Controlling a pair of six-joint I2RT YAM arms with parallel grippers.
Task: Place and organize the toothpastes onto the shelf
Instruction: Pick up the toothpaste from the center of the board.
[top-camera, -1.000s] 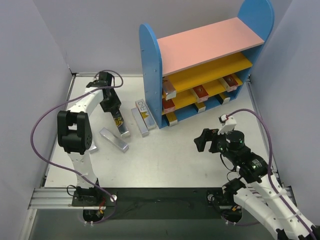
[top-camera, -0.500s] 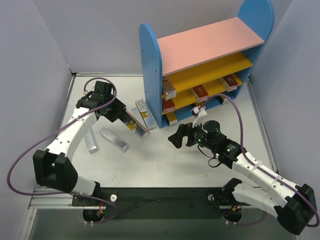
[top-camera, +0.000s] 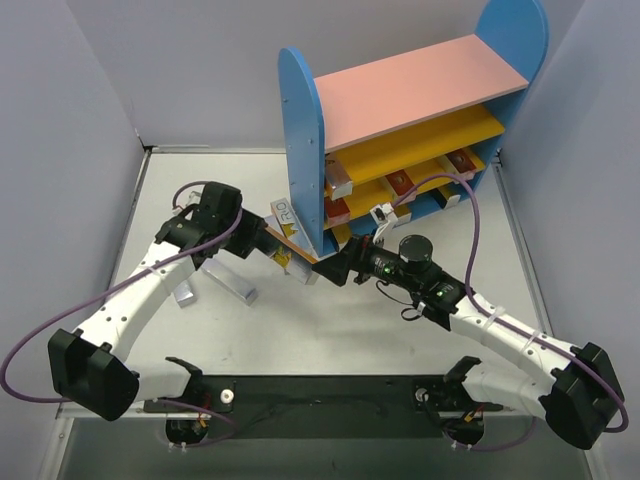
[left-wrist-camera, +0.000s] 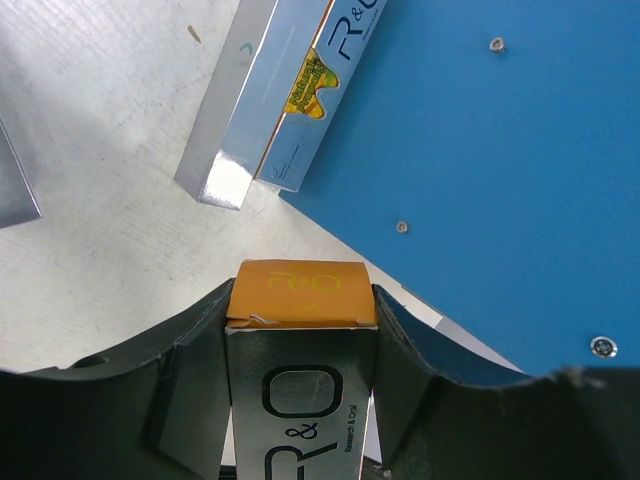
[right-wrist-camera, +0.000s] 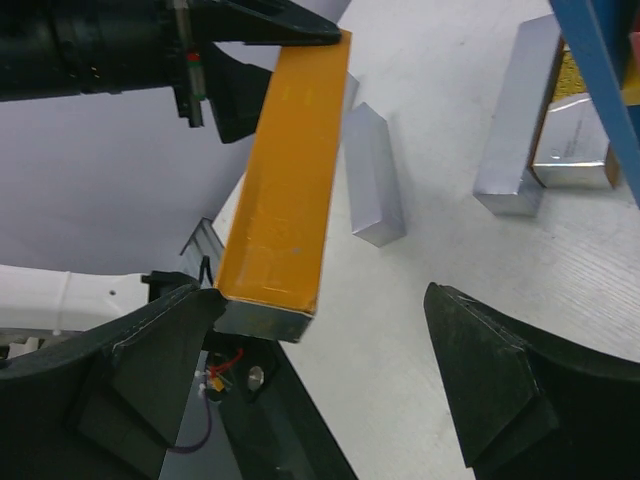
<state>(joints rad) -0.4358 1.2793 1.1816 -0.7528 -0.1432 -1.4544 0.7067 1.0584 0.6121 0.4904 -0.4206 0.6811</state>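
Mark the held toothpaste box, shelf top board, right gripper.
held toothpaste box (right-wrist-camera: 285, 180), right wrist view, orange long side.
shelf top board (top-camera: 420, 85), top view, middle of pink surface.
right gripper (right-wrist-camera: 322, 293), right wrist view, midway between its fingertips.

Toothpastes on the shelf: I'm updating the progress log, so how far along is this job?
Done: several toothpastes sit on lower boards of the shelf. In hand: the left gripper grips an orange-ended box, holding it out toward the open right gripper, apparently a handover. Left: silver boxes lie on the table beside the shelf.
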